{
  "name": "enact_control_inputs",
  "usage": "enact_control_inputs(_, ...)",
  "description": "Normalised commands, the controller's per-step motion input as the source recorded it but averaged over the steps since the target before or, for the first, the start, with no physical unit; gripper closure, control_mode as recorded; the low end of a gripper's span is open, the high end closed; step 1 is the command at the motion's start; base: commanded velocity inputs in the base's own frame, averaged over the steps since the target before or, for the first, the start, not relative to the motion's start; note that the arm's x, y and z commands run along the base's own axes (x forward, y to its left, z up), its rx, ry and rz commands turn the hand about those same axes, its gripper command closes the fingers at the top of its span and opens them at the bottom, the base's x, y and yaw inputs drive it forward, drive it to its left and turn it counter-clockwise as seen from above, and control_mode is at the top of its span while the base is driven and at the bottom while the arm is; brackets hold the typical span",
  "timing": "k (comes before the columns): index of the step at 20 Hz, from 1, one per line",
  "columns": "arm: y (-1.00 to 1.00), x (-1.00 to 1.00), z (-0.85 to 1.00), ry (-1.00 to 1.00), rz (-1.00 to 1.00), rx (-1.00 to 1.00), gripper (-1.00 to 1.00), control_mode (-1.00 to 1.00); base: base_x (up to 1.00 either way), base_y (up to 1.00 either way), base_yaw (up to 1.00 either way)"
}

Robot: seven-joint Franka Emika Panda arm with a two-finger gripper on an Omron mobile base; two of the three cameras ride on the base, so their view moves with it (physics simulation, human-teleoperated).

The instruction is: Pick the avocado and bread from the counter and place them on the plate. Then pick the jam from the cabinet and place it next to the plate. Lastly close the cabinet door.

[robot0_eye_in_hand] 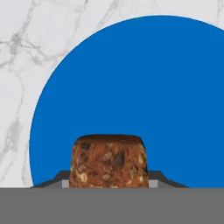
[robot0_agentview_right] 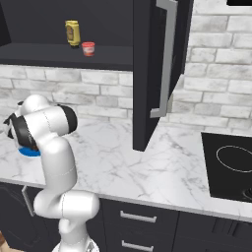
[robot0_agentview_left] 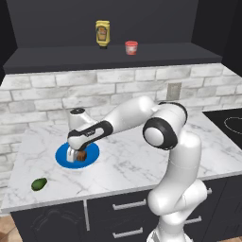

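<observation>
Hand view: the small brown seeded bread chunk is seen clamped in the tool above the flat round blue plate. The dark green oval avocado (at the plate's seven o'clock) lies on the white marble tabletop.

Soft, even light is falling across the white grey-veined marble counter, casting only faint shadows. The dark black upper wall cabinet is sitting dim. All pictures are looking slightly blurry, without glare.
</observation>
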Motion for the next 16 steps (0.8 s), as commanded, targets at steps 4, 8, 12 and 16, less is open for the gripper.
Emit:
enact_control_inputs(4,0.03,0.11,-0.21,0.00,0.00,0.00,1.00,-1.00,0.00,0.00,0.00)
enact_control_inputs(8,0.04,0.10,-0.23,0.00,0.00,0.00,1.00,-1.00,0.00,0.00,0.00)
enact_control_inputs(12,0.06,0.11,-0.23,0.00,0.00,0.00,1.00,-1.00,0.00,0.00,0.00)
enact_control_inputs(16,0.11,0.03,-0.08,0.00,0.00,0.00,-1.00,-1.00,0.00,0.00,0.00)
